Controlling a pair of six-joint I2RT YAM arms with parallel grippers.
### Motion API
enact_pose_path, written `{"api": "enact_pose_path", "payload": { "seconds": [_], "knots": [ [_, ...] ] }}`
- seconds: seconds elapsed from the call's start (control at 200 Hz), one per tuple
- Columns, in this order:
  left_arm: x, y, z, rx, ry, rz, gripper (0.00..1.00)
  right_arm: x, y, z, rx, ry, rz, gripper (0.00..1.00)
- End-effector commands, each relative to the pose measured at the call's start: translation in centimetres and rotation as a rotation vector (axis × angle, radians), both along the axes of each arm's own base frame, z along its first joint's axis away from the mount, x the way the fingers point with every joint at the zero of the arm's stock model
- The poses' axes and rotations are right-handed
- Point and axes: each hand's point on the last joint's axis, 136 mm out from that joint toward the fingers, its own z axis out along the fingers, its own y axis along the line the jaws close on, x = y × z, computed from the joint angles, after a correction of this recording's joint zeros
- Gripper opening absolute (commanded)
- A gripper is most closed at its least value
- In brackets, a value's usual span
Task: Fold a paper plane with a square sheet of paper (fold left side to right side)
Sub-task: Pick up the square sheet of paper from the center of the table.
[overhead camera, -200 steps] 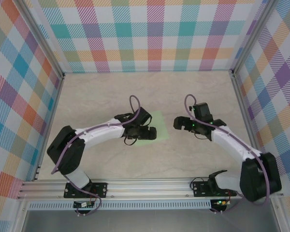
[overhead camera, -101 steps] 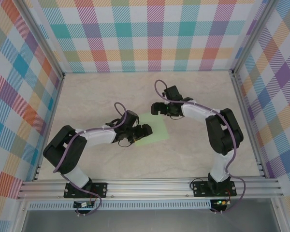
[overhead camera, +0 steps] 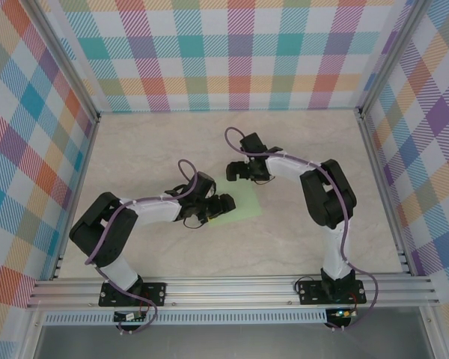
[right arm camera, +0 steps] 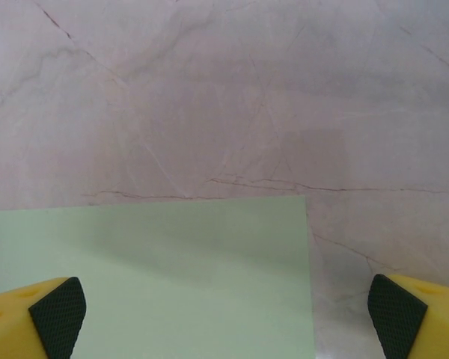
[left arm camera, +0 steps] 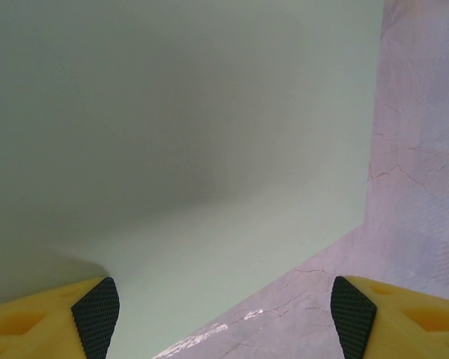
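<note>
Tabletop [overhead camera: 157,149]: marble-look, both arms reach in toward its middle. Square sheet of paper [overhead camera: 243,203] lies near the tabletop centre, seemingly flat and unfolded, no crease visible. Left gripper [left arm camera: 224,307] is low at the sheet's left side, claw wide and gripping nothing, one pad over the paper, the other over bare tabletop. It is likely lined up to catch that edge for the left-to-right fold. Right gripper [right arm camera: 228,307] hovers at the sheet's far edge, straddling a corner, claw wide and empty, probably ready to pin the sheet.
</note>
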Motion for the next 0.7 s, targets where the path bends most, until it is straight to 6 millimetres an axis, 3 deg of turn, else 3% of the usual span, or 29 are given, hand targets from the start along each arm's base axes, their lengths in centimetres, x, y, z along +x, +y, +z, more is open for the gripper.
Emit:
{"api": "enact_pose_path", "payload": {
  "seconds": [0.0,0.23,0.415,0.575,0.695],
  "knots": [
    [-1.1,1.9,-2.7,0.091,0.059,0.003,0.78,-3.6,1.2,-1.5,-0.019,0.101,0.063,0.97],
    [-1.3,2.1,-3.8,0.107,0.075,0.004,0.77,-6.9,3.1,-1.3,0.009,0.148,0.123,0.93],
    [-1.2,2.1,-3.8,0.100,0.070,0.004,0.77,-7.6,3.2,-0.6,0.014,0.161,0.134,0.86],
    [-0.7,1.7,-2.5,0.059,0.030,-0.003,0.77,-8.0,2.8,-0.6,-0.002,0.169,0.152,0.70],
    [-0.1,2.1,-0.3,0.013,-0.022,-0.002,0.79,-8.1,2.9,-0.2,0.021,0.165,0.164,0.54]
  ]
}}
